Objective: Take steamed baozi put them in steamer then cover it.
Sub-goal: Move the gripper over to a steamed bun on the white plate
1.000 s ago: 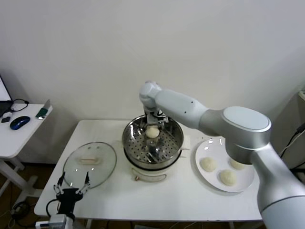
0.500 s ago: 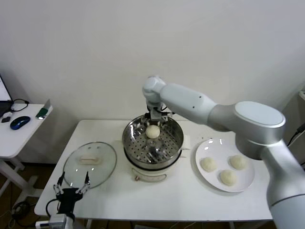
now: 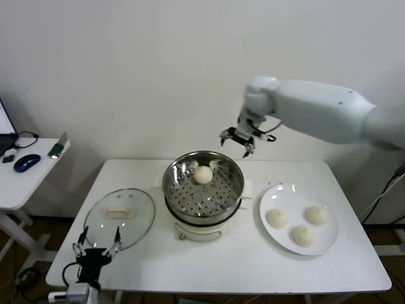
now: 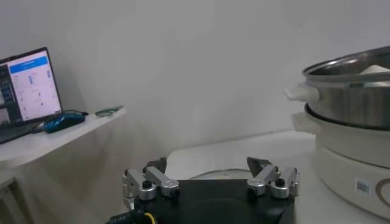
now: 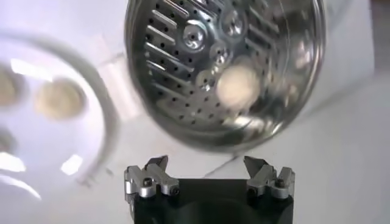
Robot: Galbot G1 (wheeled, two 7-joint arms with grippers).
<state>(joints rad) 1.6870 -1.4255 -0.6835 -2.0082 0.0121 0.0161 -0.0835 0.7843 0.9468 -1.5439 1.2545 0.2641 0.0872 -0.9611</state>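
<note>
The steel steamer [image 3: 204,189] stands mid-table on its white base. One cream-white baozi [image 3: 202,175] lies on the perforated tray at the back; it also shows in the right wrist view [image 5: 237,86]. Three baozi [image 3: 276,218] [image 3: 316,215] [image 3: 302,235] lie on a white plate [image 3: 278,192] to the right. The glass cover [image 3: 119,217] with its cream handle lies flat on the table to the left. My right gripper [image 3: 238,140] is open and empty, raised above and behind the steamer's right rim. My left gripper [image 3: 96,251] is open and empty, low at the table's front left edge.
A side table [image 3: 22,177] at the far left holds a blue mouse [image 3: 26,163] and a laptop. The wall is close behind the table. The steamer's white side handle [image 4: 300,92] shows in the left wrist view.
My right gripper let go of the baozi in the steamer, then rose and swung right, away from the pot. The baozi stays on the tray. The left arm has not moved.
</note>
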